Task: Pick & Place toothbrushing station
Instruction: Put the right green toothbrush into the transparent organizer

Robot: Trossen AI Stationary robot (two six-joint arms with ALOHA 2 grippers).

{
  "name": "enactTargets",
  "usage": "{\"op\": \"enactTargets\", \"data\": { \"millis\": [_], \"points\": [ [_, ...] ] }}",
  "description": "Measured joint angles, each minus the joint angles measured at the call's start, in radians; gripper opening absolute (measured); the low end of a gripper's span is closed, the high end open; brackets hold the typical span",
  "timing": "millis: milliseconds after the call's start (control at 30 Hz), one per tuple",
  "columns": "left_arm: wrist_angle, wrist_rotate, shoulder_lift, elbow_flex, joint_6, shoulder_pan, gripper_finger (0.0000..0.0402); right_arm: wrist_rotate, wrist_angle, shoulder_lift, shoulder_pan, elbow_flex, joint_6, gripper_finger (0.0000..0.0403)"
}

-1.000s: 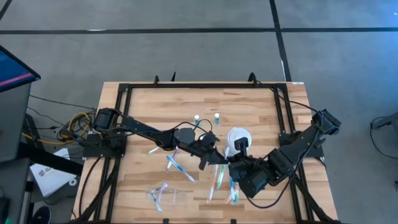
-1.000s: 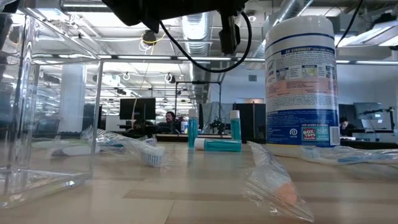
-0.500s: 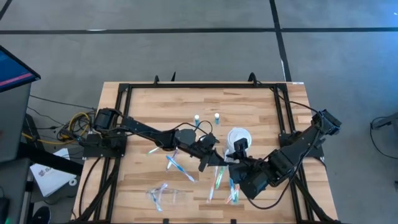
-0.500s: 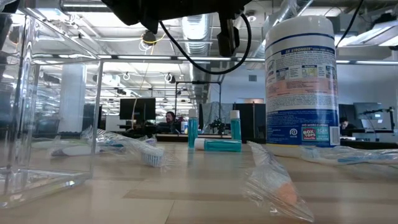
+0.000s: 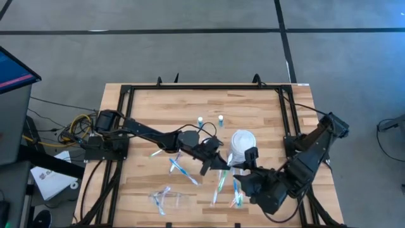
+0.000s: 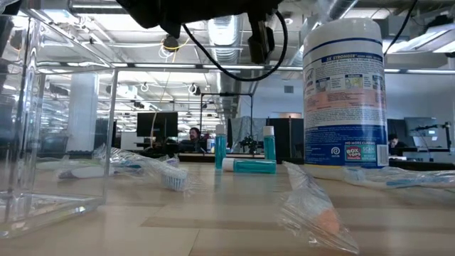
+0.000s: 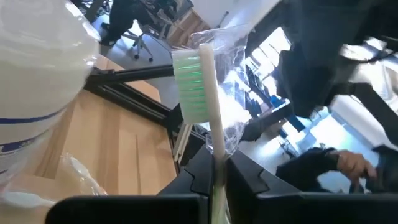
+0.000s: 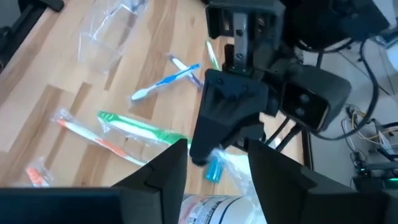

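My left gripper [image 7: 214,177] clenches green toothbrush [image 7: 200,87], frame centre | my right gripper [image 8: 214,165] released | brush light, stiff, slippery: grasp mid-handle.

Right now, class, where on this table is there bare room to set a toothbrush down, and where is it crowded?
Free: the wood along the table's far edge, beyond the two bottles, and its near left corner. Crowded: around the white canister, both grippers and the scattered toothbrushes.

Your left gripper [image 5: 218,163]: arm stretched across, fingers [image 7: 249,180] clamped on green toothbrush [image 7: 202,87], bristle end beyond fingertips. Your right gripper [image 5: 243,179]: arm folded back, jaws apart, nothing between fingers [image 8: 163,171], just beside left gripper.
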Motion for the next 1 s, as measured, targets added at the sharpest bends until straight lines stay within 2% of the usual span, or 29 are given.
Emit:
{"op": "enactTargets", "data": {
  "millis": [133, 200, 433, 700, 1000],
  "points": [
    [-0.008, -0.001, -0.042, -0.055, 0.052, -0.014, 0.0011, 0.004, -0.006, 0.0, 0.005, 0.001, 0.035, 0.0143],
    [-0.011, -0.033, -0.084, -0.1, 0.085, -0.026, 0.0012, 0.004, -0.019, 0.0, 0.005, 0.002, 0.055, 0.0135],
    [-0.014, -0.225, -0.274, -0.267, 0.19, -0.118, 0.0012, 0.004, -0.021, 0.0, -0.008, 0.002, 0.078, 0.0115],
    [-0.019, -0.457, -0.469, -0.44, 0.275, -0.263, 0.0012, 0.0, 0.003, 0.0, -0.03, 0.002, 0.077, 0.0111],
    [-0.031, -0.618, -0.6, -0.522, 0.388, -0.405, 0.0013, -0.004, 0.008, 0.0, -0.049, 0.002, 0.074, 0.0111]
  ]
}}
